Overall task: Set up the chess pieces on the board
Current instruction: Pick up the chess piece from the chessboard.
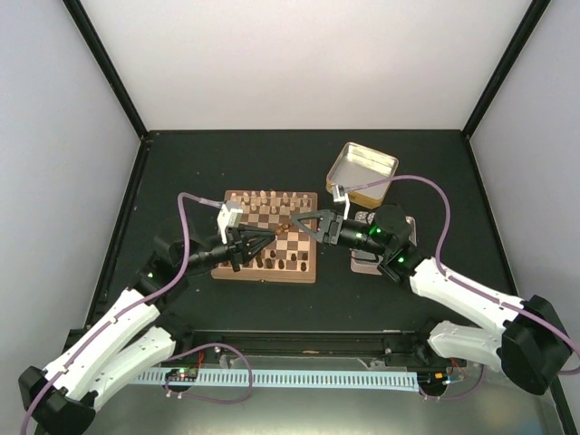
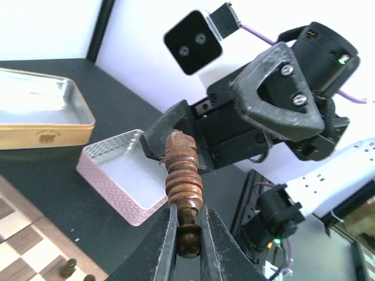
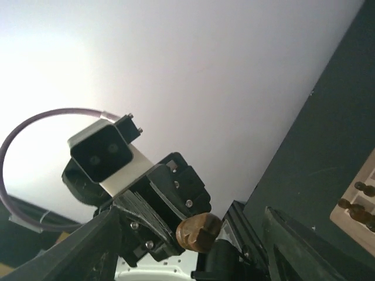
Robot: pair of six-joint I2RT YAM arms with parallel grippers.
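The board (image 1: 272,237) lies mid-table, with pale chessmen along its far row and dark brown chess pieces (image 1: 283,264) along its near rows. My left gripper (image 1: 265,239) hovers over the board's middle, shut on the round base of a ribbed dark brown chess piece (image 2: 183,175) that points toward the right arm. My right gripper (image 1: 297,225) is open and empty over the board's right part, facing the left one. In the right wrist view the held piece (image 3: 199,232) shows end-on between its spread fingers (image 3: 88,252). The two grippers stand close, tip to tip.
An open gold tin (image 1: 362,169) stands behind the board on the right and shows in the left wrist view (image 2: 41,114). An open pink tin (image 2: 117,181) lies right of the board, partly under the right arm. White walls enclose the dark table.
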